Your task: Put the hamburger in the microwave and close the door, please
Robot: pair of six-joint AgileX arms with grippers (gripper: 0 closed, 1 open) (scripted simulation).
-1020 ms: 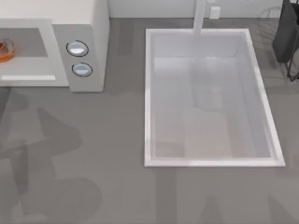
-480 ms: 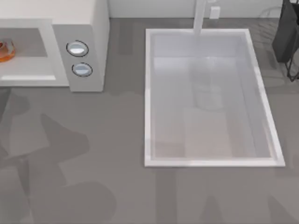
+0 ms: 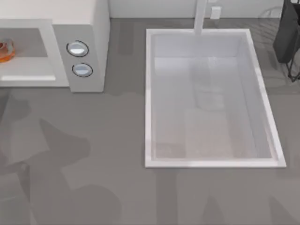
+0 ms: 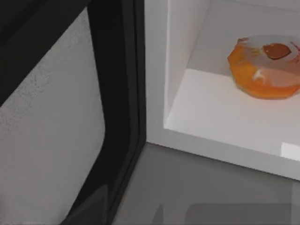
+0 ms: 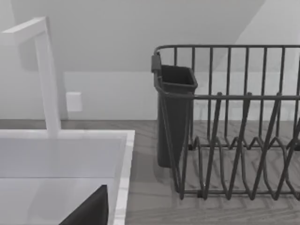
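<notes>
The white microwave [image 3: 89,28] stands at the table's back left, its two round knobs on the panel facing the front. The hamburger [image 3: 4,49], orange with a pale top, lies inside the grey cavity at the top view's left edge. In the left wrist view the hamburger [image 4: 265,68] rests on the cavity floor of the microwave [image 4: 178,93]. The door [image 4: 51,140] stands open beside the opening, showing a dark inner frame and a speckled grey window. A dark part of my right gripper [image 5: 89,211] juts over the sink corner.
A white sink basin [image 3: 149,98] with a tall faucet [image 3: 200,16] fills the table's middle and right. A dark wire dish rack [image 5: 234,140] with a cutlery cup [image 5: 174,112] stands at the back right. Arm shadows lie on the grey table [image 3: 117,140] at front left.
The arm shadows on the table's front left have drifted toward the front edge. The hamburger has stayed in place inside the microwave.
</notes>
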